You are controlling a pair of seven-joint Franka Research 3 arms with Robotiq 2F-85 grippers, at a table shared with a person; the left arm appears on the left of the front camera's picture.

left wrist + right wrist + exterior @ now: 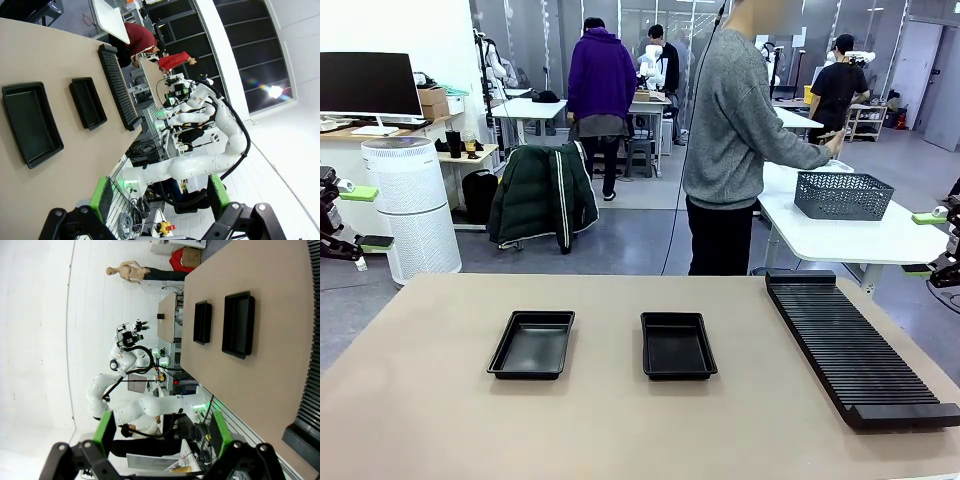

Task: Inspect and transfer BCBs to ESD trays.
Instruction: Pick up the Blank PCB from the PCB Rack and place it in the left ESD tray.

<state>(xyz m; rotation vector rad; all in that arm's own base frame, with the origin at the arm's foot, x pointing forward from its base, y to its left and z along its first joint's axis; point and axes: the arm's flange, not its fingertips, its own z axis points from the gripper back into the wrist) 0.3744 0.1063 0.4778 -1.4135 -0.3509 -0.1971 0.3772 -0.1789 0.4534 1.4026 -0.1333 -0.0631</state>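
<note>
left esd tray (531,344) and right esd tray (678,345) lying on the tabletop (620,430), robot hands open at the sides

the two black trays are lying flat and side by side, not touching, with a strip of bare tabletop between them and their dark floors showing. the left esd tray is sitting on the side of the left hand (368,218) and the right esd tray on the side of the right hand (923,242). each is lying well apart from its hand, inward toward the middle.

the left hand is hanging off the tabletop's left side, its green-padded fingers spread wide and gripping nothing. the right hand is hanging off the right side, likewise spread wide and gripping nothing.

between the right hand and the right esd tray, a long black ribbed rack (855,350) is lying along the tabletop. beyond the far edge, a person (735,130) in a grey sweater is standing turned toward a second, white tabletop (820,240), holding an arm out near a grey mesh basket (843,195) resting on it.
</note>
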